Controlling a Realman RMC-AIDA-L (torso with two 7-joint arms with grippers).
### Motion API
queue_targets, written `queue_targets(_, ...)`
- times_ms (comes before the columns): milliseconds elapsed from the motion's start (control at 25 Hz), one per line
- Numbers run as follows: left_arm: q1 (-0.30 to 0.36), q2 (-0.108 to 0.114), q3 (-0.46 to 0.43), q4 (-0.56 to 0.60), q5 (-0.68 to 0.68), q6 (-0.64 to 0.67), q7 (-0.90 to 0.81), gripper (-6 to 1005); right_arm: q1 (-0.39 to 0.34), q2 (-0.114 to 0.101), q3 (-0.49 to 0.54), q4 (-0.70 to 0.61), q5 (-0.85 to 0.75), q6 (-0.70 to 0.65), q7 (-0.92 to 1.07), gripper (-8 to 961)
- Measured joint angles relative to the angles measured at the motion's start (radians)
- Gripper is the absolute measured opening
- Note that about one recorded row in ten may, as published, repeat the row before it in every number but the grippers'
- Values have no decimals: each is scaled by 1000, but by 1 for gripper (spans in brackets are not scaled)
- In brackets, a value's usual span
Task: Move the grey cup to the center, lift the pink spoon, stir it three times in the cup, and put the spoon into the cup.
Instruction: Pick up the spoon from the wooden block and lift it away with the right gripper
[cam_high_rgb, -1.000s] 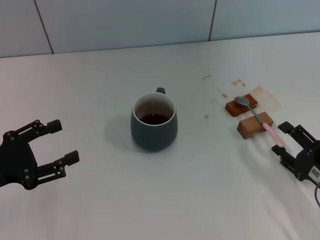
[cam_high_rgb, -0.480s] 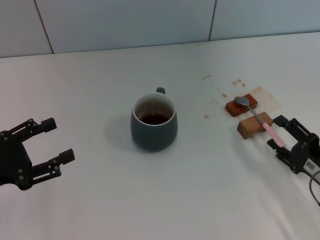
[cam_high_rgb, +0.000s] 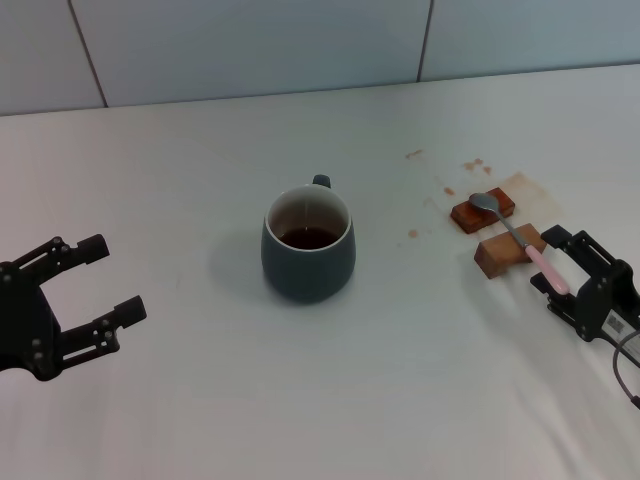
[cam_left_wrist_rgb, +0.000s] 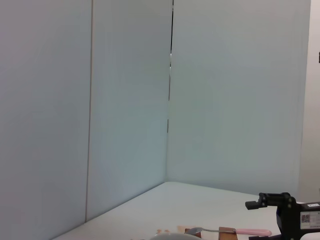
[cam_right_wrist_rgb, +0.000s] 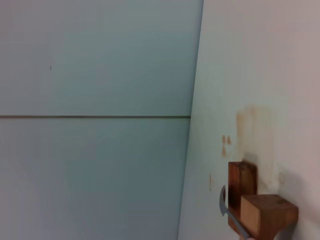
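The grey cup (cam_high_rgb: 308, 250) stands near the middle of the table, its handle turned to the far side and brown liquid inside. The pink spoon (cam_high_rgb: 512, 232) lies across two wooden blocks, with its silver bowl on the far one and its pink handle pointing toward me. My right gripper (cam_high_rgb: 548, 262) is open, with a finger on either side of the handle's near end. My left gripper (cam_high_rgb: 115, 277) hovers open at the table's left, well away from the cup. The left wrist view shows the spoon (cam_left_wrist_rgb: 227, 231) and the right gripper (cam_left_wrist_rgb: 272, 205) far off.
A dark brown block (cam_high_rgb: 484, 212) and a lighter block (cam_high_rgb: 503, 254) hold up the spoon, with brown stains (cam_high_rgb: 530, 190) on the white table around them. The right wrist view shows both blocks (cam_right_wrist_rgb: 267, 214) and the spoon's bowl (cam_right_wrist_rgb: 223, 204). A tiled wall runs behind the table.
My right gripper has moved in along the table toward the spoon, and its open fingers now flank the pink handle. My left gripper has drawn back slightly to the left.
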Motion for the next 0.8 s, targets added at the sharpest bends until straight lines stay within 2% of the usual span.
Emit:
queue_targets(520,0,-3,0,0,-16,3,0,827,3,-1,0,0,-2,4,16,710)
queue_targets(720,0,-4,0,0,-16,5,0,827,2,-3,0,-5,-3,4,16,527)
queue_targets(800,1,-4,0,0,-16,6,0,827,2,-3,0,-9,-3,4,16,485)
